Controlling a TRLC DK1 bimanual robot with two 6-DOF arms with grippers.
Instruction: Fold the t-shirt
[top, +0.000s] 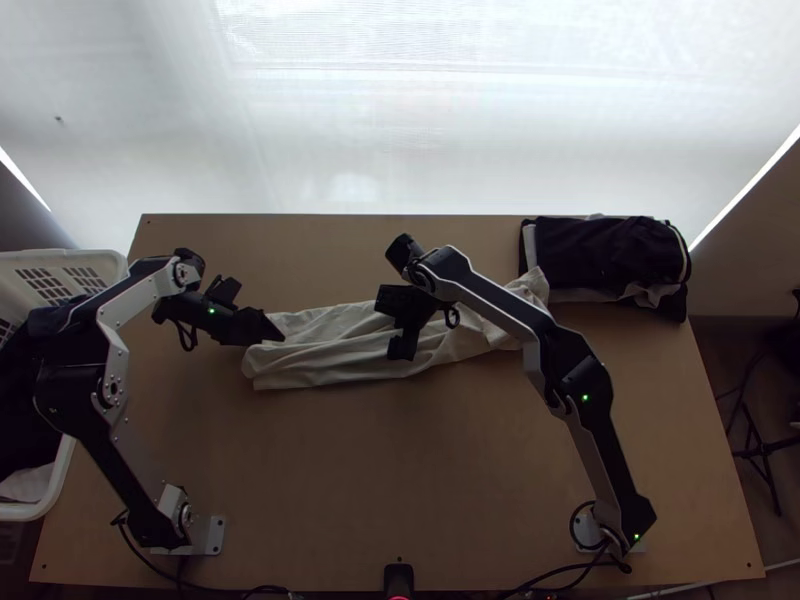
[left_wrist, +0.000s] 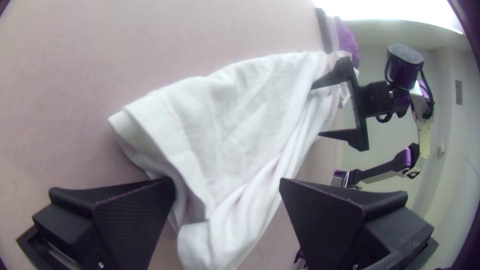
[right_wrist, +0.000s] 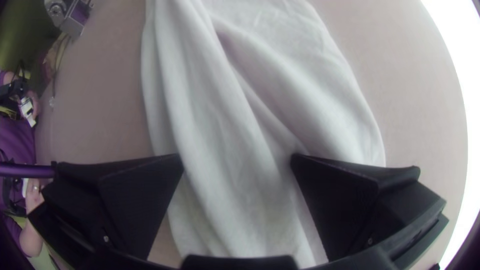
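Top view: we had the t-shirt (top: 335, 362) in the middle of the bench (top: 400, 470), a long, narrow off-white strip, rumpled, creases mostly lengthwise. Its right end met a pile of dark clothes (top: 605, 255) at the far right of the bench. Left gripper (top: 268, 334) was at the shirt's left end; right gripper (top: 396, 325) was over its middle, that arm slanting in from its base at lower right.

Left wrist view: we saw the jaws of the left gripper (left_wrist: 227, 185) wide apart, the shirt's end lying between them, not clamped. The right gripper was farther along the cloth, jaws apart too.

Right wrist view: the jaws of the right gripper (right_wrist: 237, 162) were well apart, loose lengthwise folds running between them; nothing pinched. Whether either gripper touched the cloth, we couldn't tell.

Also logged: white basket (top: 95, 258) beside the bench's left edge, dark cloth (top: 25, 430) inside.
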